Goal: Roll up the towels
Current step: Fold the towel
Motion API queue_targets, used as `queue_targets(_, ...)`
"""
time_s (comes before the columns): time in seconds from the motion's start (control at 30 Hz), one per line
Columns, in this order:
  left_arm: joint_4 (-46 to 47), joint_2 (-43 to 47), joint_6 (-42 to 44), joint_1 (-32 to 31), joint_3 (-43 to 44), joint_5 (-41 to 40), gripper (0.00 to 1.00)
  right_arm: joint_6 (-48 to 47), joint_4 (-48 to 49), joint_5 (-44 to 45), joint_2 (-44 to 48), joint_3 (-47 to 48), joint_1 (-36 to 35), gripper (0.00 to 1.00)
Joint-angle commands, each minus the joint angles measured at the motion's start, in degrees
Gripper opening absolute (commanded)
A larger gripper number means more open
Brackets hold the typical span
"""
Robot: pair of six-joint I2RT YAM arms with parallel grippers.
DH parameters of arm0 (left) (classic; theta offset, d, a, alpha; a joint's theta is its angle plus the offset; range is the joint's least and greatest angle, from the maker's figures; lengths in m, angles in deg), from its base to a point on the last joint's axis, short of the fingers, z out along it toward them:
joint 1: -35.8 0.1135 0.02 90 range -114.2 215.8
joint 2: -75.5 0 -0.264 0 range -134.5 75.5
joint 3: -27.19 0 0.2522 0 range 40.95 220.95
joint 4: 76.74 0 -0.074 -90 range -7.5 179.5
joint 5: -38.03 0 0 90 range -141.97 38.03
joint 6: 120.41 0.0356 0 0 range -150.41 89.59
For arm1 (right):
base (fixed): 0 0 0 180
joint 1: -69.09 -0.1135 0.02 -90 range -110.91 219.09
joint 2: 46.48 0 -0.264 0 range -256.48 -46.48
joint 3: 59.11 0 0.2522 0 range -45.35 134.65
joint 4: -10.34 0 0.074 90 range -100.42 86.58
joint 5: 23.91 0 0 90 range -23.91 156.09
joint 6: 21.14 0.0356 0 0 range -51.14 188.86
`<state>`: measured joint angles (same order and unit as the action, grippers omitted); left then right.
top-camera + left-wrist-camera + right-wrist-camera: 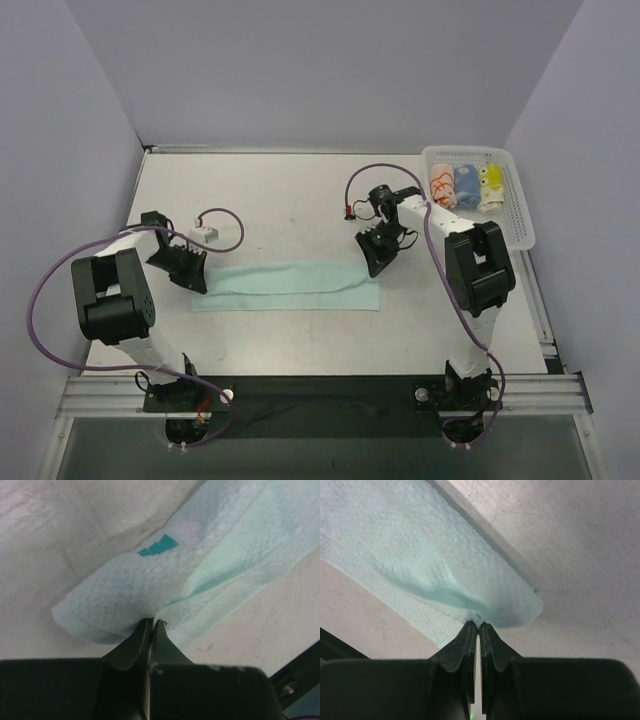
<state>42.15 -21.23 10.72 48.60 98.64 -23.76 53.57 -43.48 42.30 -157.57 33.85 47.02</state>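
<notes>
- Across the middle of the table (pixel 300 190), the mint-green towel (pixel 285 285) lies flat as a long, narrow band running left to right, with a soft lengthwise crease along it.
- At the band's left end, the left gripper (pixel 151 624) is down on the middle of that end. Its jaws are pressed together with the cloth edge pinched between the tips, and the fabric puckers where it meets them.
- From the left wrist view, the towel spreads away from the fingertips and to the right. A small teal mark (pixel 158 545) sits on its upper surface, beyond the pinch.
- At the opposite end, the right gripper (pixel 478 625) is clamped on the far right corner. Its jaws are closed on a small bunched fold of cloth.
- From the right wrist view, the towel stretches away from the tips and to the left, with its rounded corner just right of the pinch.
- Between the two grippers the band rests on the tabletop.
- Well apart, in the far right corner, a white basket (pixel 520 215) holds three rolled towels side by side: white-with-orange (pixel 441 187), blue (pixel 466 187) and yellow (pixel 490 187).
</notes>
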Motion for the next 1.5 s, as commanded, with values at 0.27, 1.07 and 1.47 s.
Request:
queue_targets(0.27,4.91,-2.16,-1.13,0.39,1.27,-2.46,0.0,-0.88,-0.46,4.45,-2.91,2.01,-0.09,0.0)
queue_targets(1.07,-8.03,6.12,7.84,2.23,-3.09,-1.13,0.0,-2.47,-0.21,6.38,5.45,-5.81,-5.0,0.0)
queue_targets(1.47,1.39,-1.54,1.68,3.81,-2.76,-6.15,0.0,-3.61,2.0,11.13,-0.71,-6.43,-5.8,0.0)
